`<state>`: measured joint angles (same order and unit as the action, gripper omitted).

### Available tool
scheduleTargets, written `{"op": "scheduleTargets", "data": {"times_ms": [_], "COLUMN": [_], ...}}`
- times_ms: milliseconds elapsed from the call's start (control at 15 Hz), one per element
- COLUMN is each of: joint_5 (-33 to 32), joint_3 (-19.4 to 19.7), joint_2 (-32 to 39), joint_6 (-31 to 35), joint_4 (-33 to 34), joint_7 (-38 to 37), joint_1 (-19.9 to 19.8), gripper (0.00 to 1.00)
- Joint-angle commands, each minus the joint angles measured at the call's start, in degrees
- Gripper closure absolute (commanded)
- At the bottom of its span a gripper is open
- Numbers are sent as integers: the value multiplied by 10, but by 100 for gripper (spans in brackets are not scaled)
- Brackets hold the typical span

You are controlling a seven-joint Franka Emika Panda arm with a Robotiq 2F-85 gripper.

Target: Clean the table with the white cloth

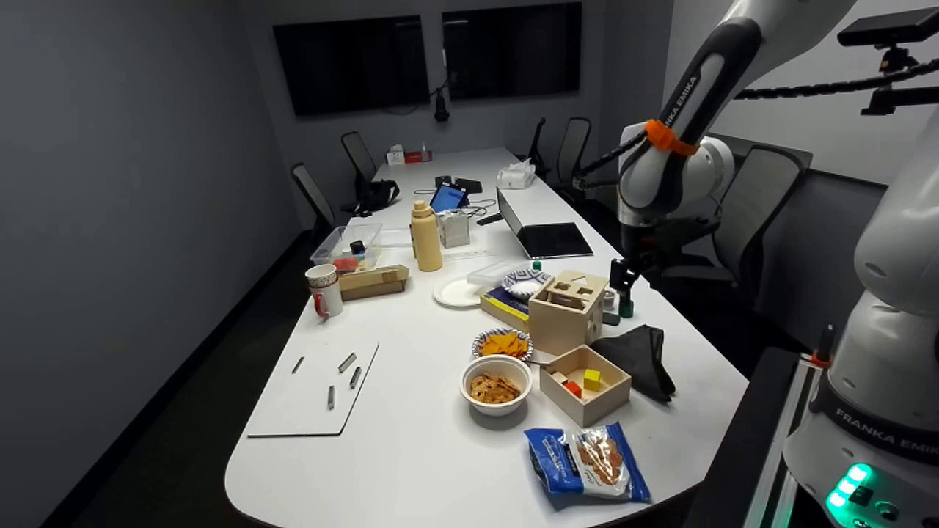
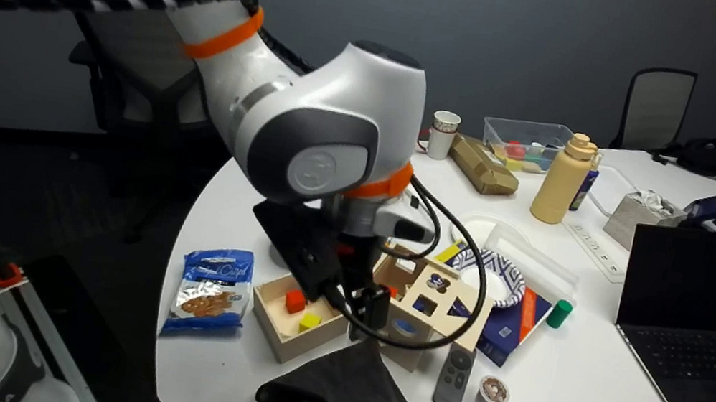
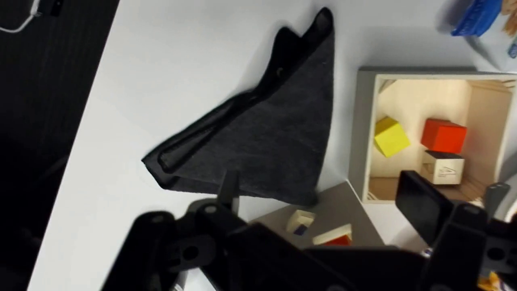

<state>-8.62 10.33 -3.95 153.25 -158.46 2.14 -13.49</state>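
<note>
A black cloth (image 1: 637,356) lies loosely folded on the white table (image 1: 411,455), near the robot's side. It also shows in an exterior view (image 2: 354,397) and fills the middle of the wrist view (image 3: 278,137). No white cloth shows. My gripper (image 3: 325,190) is open and empty, with its fingers wide apart in the wrist view. It is above the table beside the wooden shape-sorter box (image 1: 561,330), apart from the cloth. In an exterior view the gripper (image 2: 372,312) hangs just behind the cloth, partly hidden by the arm.
An open wooden tray (image 3: 365,133) with colored blocks stands beside the cloth. A blue snack bag (image 1: 587,466), a bowl of pretzels (image 1: 469,381) and a bowl of chips (image 1: 478,345) are nearby. A remote (image 2: 452,380), a small cup (image 2: 492,392) and a laptop (image 2: 681,357) lie near the cloth's other side.
</note>
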Motion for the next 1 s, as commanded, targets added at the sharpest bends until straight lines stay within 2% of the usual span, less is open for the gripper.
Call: {"op": "scheduleTargets", "data": {"times_ms": [0, 267, 467, 667, 933], "joint_5": [-11, 74, 183, 257, 304], "joint_3": [21, 17, -40, -105, -171], "joint_2": [80, 146, 171, 194, 241], "joint_6": [79, 130, 152, 175, 213], "joint_4": [0, 0, 1, 2, 24], "joint_7": [-26, 20, 92, 152, 216], "joint_1": [-13, -19, -58, -113, -188], "gripper": [0, 0, 0, 0, 0]}}
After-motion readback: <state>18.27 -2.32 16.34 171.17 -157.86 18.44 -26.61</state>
